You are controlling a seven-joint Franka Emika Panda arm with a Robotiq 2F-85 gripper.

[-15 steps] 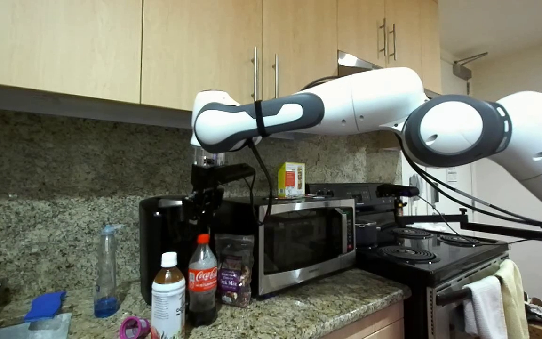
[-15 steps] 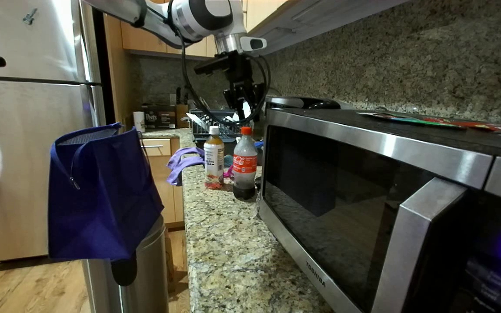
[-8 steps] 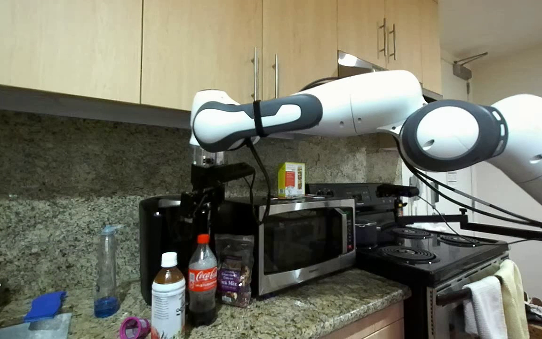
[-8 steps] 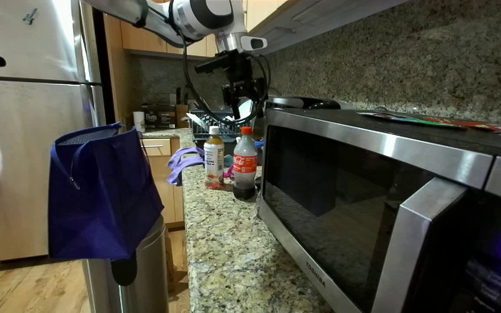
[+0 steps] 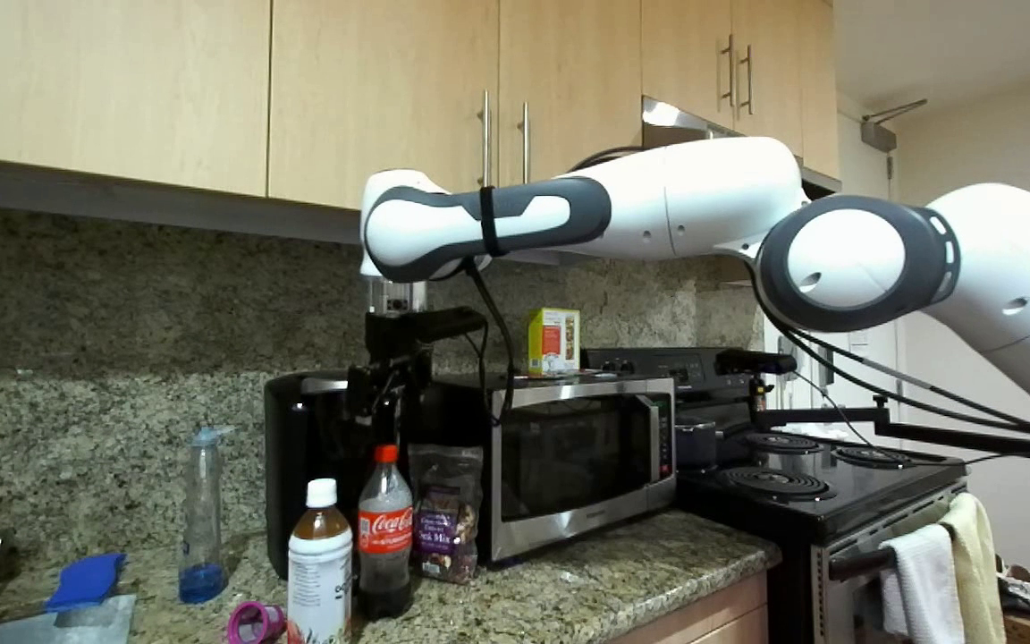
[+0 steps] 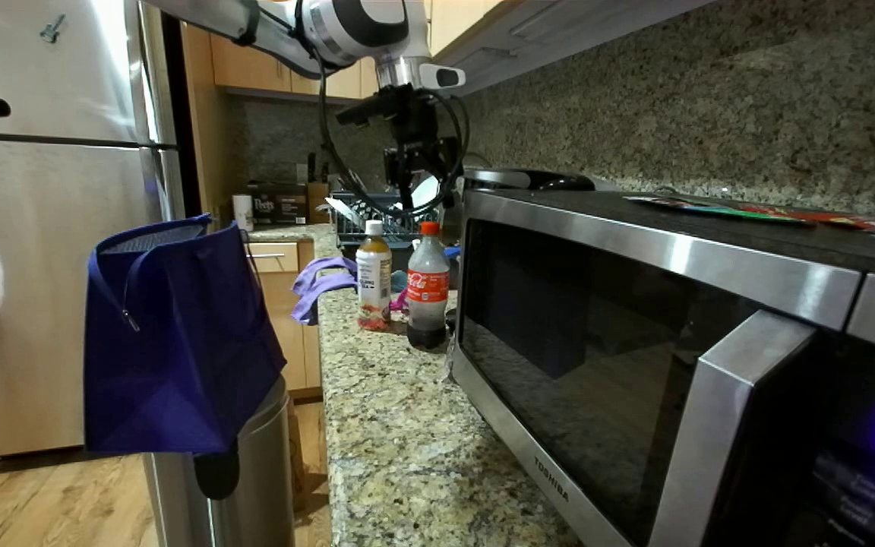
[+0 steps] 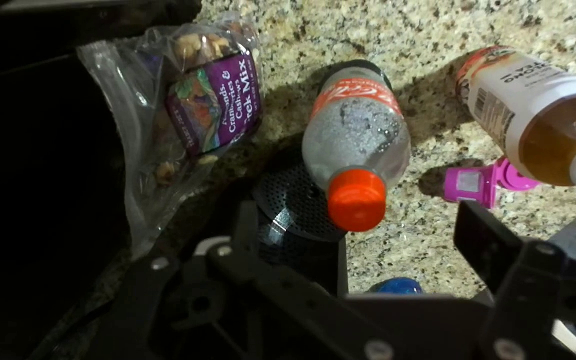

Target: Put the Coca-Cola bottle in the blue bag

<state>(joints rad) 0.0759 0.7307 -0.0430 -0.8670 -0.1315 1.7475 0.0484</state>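
Speckled counter [image 6: 407,448] — plastic Coca-Cola bottle [image 6: 428,289]

Countertop [image 6: 392,425] in all three views

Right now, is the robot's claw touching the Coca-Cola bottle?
Apart. In the wrist view, the open gripper hangs clear of the Coca-Cola bottle: counter shows between red cap and one finger, a black perforated disc between cap and the other.

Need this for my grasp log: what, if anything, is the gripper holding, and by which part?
Nothing is held: the gripper is open and clear of the Coca-Cola bottle, which stands upright on the counter.
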